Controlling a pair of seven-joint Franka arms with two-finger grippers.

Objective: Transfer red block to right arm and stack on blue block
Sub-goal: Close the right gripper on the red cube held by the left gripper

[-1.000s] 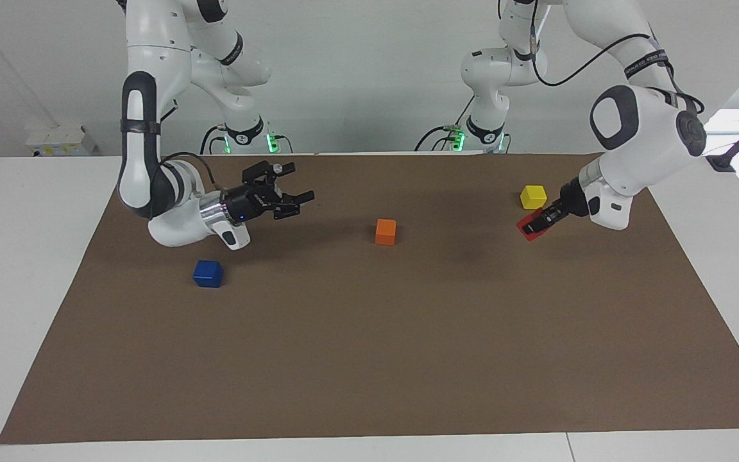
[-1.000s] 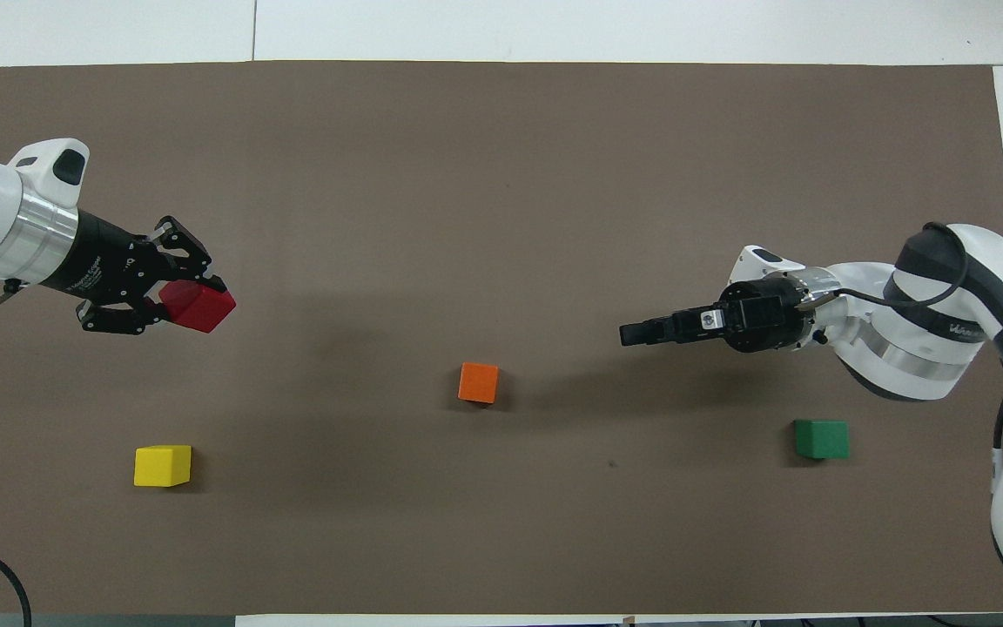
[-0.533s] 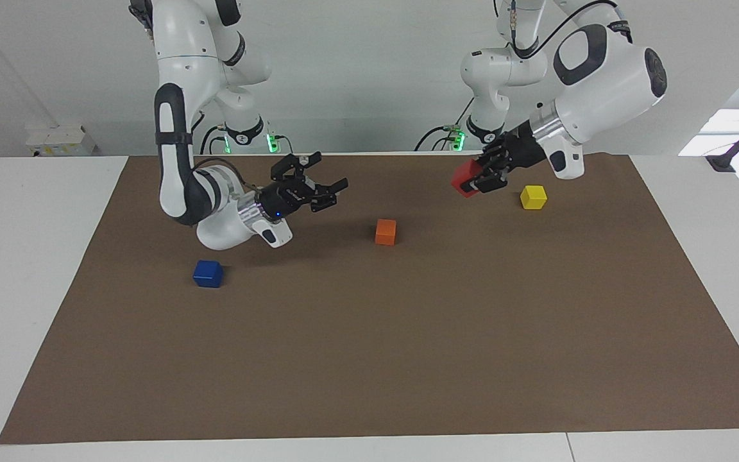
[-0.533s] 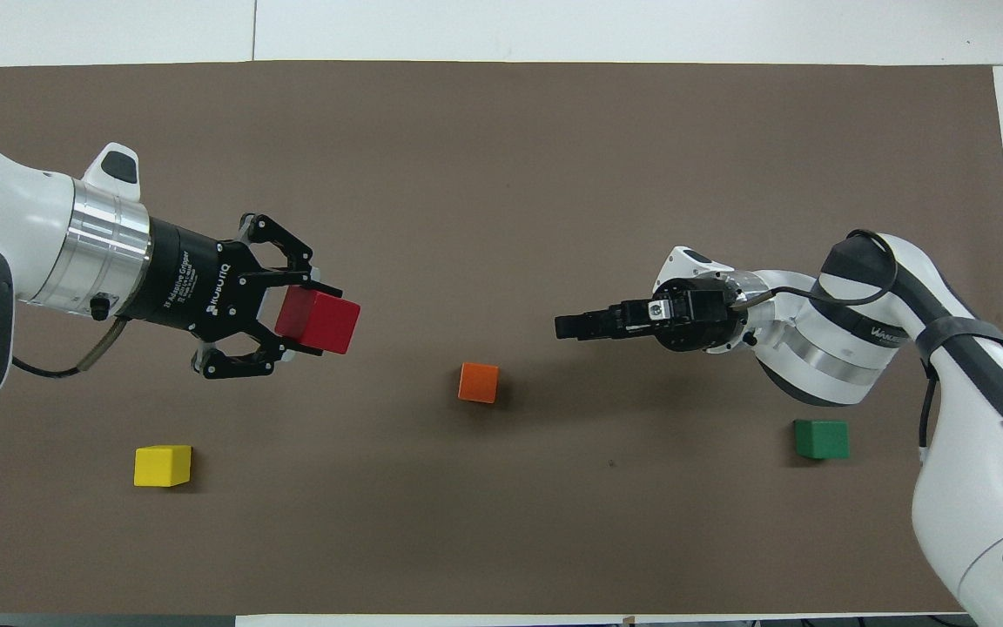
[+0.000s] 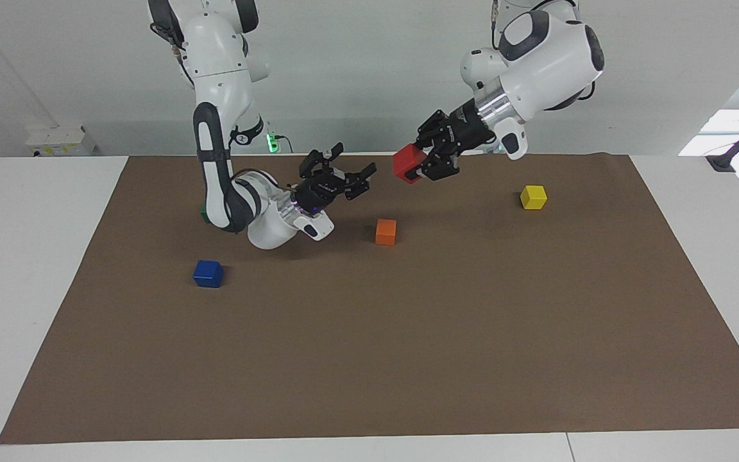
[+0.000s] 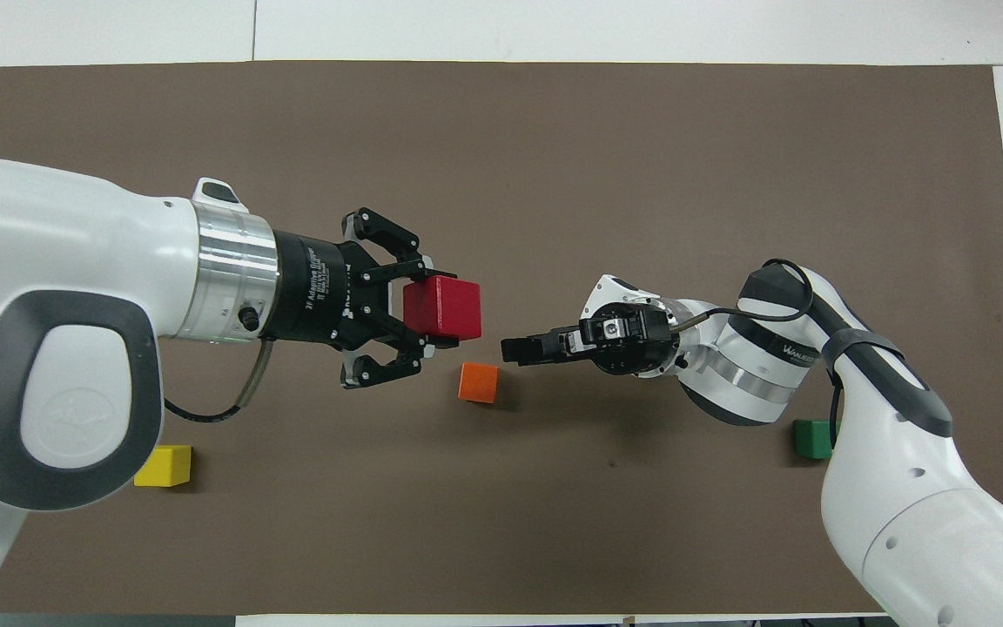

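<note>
**Red cube carried to mid-table for the handover**

Within the last second our left gripper (image 5: 422, 165) has lifted the small glossy red block (image 5: 407, 163) higher above the brown mat (image 5: 408, 359) and swung it toward the middle. Its fingers are clamped on the block, held in the air above the orange cube (image 5: 385, 231). Our right gripper (image 5: 351, 176) has come in to meet it, fingers spread wide, holding nothing, with a gap left between them. We judge the transfer imminent but not begun.

The small dark blue block (image 5: 208, 273) waits on the mat toward the right arm's end. The overhead view does not show it, and the right arm partly hides the green cube (image 6: 811, 438).
</note>
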